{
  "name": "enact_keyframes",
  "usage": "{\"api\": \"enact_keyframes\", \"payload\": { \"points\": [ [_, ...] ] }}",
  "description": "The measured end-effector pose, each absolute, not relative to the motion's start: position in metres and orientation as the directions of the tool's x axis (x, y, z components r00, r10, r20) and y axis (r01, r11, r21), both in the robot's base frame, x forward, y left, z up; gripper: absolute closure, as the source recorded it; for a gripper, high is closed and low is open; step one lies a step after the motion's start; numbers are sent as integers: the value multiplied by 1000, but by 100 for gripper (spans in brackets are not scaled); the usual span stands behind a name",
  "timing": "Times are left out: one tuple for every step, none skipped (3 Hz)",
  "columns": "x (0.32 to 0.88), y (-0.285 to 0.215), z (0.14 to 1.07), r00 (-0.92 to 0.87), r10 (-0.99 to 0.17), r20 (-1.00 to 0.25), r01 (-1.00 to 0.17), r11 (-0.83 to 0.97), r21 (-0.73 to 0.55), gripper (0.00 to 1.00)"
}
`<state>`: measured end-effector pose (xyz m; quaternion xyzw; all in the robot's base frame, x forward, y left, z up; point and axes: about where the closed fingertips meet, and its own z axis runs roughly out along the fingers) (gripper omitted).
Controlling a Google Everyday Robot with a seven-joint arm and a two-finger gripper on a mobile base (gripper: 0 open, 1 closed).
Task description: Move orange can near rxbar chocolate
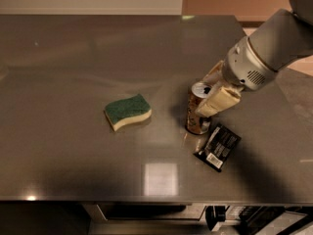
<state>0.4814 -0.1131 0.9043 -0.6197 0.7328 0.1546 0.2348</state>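
The orange can stands upright on the steel table, its silver top showing. The rxbar chocolate, a black wrapper with a white barcode label, lies flat just right of and in front of the can, almost touching it. My gripper reaches in from the right at the can's upper part. It is open, with one pale finger in front of the can and the other behind it. The can rests on the table between them.
A green-and-yellow sponge lies left of the can. The steel table stretches back and left; its front edge runs along the bottom. My grey arm comes in from the upper right.
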Motion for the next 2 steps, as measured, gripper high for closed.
{"api": "enact_keyframes", "payload": {
  "points": [
    [481,-112,905,-119,-836,-535,-981,182,-66,0],
    [481,-112,905,-119,-836,-535,-981,182,-66,0]
  ]
}}
